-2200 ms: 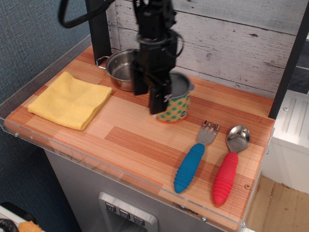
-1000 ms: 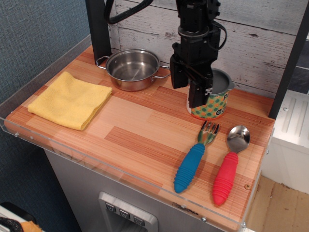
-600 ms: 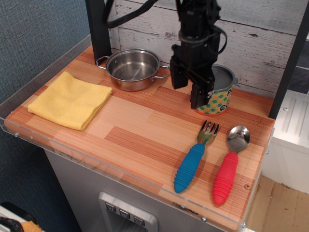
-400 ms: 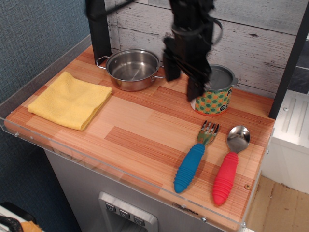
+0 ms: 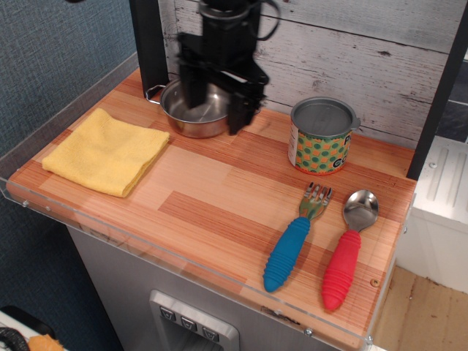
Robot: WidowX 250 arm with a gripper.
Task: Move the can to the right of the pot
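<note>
Status: can (image 5: 322, 136) stands upright on the table (image 5: 212, 197), at the back, well to the right of the pot (image 5: 191, 107), with bare wood between the two. Nothing touches it. Lid up, label dots facing front.

My gripper (image 5: 213, 110) hangs in front of the pot, partly hiding its right rim. Fingers apart, nothing between them. Some motion blur on the arm, so exact finger gap is approx. only.

Step in hand: placement looks done; I judge this the retreat phase, i.e. clearing away from the work area. Goal condition appears met as things lie.

Next move calls for: lift clear w/o clipping the pot rim or handle, since I sit right over it. No further contact w/ the can needed, in my judgement.

Other items: cloth (image 5: 106, 151) at left, fork (image 5: 295, 239) and spoon (image 5: 348, 249) at front right, the fork's tines just in front of the can.

Risk: low; only the pot nearby.
</note>
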